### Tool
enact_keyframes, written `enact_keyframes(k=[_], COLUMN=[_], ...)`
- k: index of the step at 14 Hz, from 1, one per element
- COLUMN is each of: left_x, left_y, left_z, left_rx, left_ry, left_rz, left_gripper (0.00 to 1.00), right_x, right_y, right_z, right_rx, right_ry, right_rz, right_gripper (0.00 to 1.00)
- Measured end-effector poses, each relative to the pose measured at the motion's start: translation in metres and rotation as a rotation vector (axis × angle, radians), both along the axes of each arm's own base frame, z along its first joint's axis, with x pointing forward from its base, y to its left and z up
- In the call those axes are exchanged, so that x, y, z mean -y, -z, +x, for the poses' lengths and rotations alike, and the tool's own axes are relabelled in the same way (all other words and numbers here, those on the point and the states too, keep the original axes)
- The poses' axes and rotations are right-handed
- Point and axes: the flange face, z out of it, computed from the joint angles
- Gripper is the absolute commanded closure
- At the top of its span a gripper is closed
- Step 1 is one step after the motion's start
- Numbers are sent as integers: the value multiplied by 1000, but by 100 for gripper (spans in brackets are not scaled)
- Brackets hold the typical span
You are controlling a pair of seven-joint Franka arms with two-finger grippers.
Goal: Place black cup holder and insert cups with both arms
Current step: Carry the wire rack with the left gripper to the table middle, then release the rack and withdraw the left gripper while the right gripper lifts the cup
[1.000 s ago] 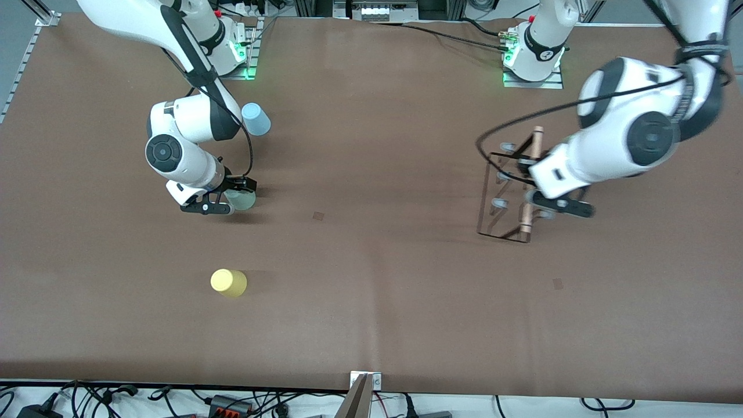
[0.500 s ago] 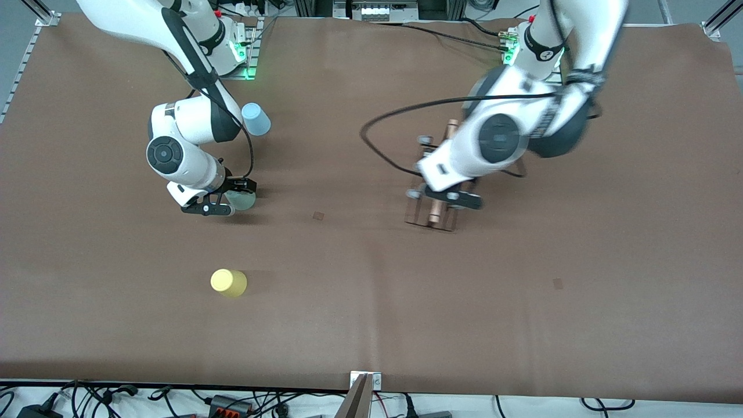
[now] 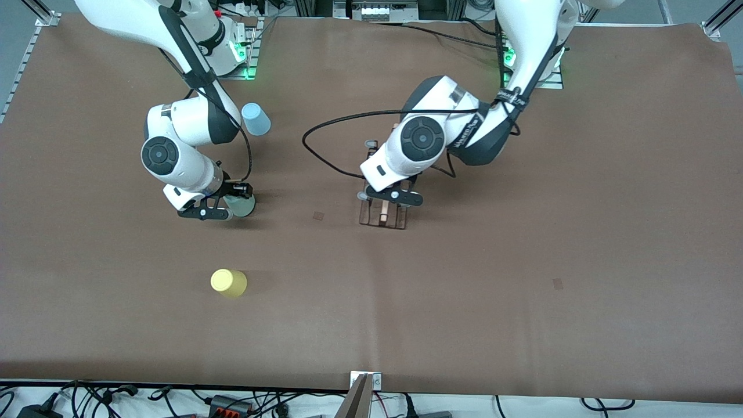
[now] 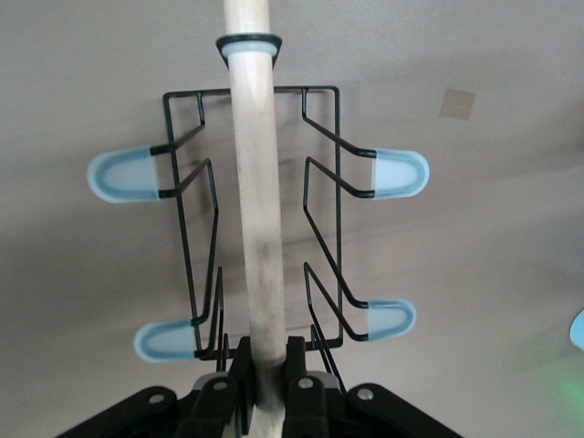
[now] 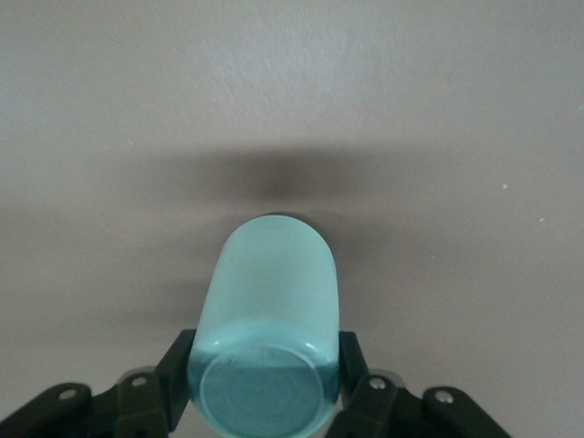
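Note:
My left gripper (image 3: 388, 201) is shut on the light wooden rod (image 4: 260, 210) of the black cup holder (image 3: 383, 216), over the middle of the table. In the left wrist view the gripper (image 4: 266, 379) clamps the rod partway along, and the wire frame (image 4: 327, 228) with its capped pegs (image 4: 394, 173) hangs below. My right gripper (image 3: 235, 202) is shut on the pale green cup (image 3: 245, 206), toward the right arm's end. Seen from the right wrist, that cup (image 5: 269, 292) sits between the fingers of the gripper (image 5: 265, 374). The light blue cup (image 3: 255, 119) and yellow cup (image 3: 228, 283) stand free.
A black cable (image 3: 325, 125) loops out from the left arm over the table's middle. Two small dark squares (image 3: 318, 215) (image 3: 558, 283) mark the brown table cover. Cables and plugs (image 3: 220, 402) lie along the edge nearest the front camera.
The left arm has swung the cup holder from its own end of the table to the middle. The right gripper has closed on the pale green cup.

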Motion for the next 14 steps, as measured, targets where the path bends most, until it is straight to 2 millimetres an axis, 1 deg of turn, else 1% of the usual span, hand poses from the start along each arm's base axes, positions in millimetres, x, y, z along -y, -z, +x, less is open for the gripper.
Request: enact_keyframes(k=[1, 2, 3, 4, 5, 7, 8, 9, 10, 11, 12, 13, 14], left_x=[5, 7, 6, 4, 1, -12, -26, -50, -86, -126, -170, -211, -245], left_y=[5, 8, 10, 11, 10, 1, -10, -28, -48, -68, -87, -105, -122], left_z=[-3, -4, -3, -1, 2, 12, 20, 33, 48, 62, 74, 82, 85], left_rx=[-1, -6, -9, -11, -11, -23, -41, -58, -76, -94, -109, -120, -124], left_ry=[-3, -7, -20, -37, -55, -71, -85, -111, -139, -146, -141, -139, -147], left_rz=[3, 7, 11, 16, 20, 34, 47, 56, 61, 57, 45, 35, 40], left_gripper=[66, 47, 5, 0, 0, 0, 0, 0, 0, 0, 0, 0, 0], right_x=[-2, -3, -4, -5, -5, -5, -7, -11, -19, -31, -47, -66, -86], right_y=[-12, -27, -42, -53, -59, -59, -60, -64, -72, -83, -98, -113, -127], right_z=[7, 15, 21, 26, 29, 29, 29, 31, 33, 33, 31, 28, 24], right_rx=[-14, -32, -51, -61, -64, -69, -68, -61, -59, -72, -93, -111, -122], right_ry=[-1, -2, -3, -3, -4, -5, -8, -16, -29, -49, -71, -94, -112], right_rz=[-1, -4, -6, -7, -7, -8, -7, -4, 0, 4, 11, 27, 48], right_gripper=[80, 80, 80, 79, 79, 79, 79, 79, 79, 80, 80, 80, 80])
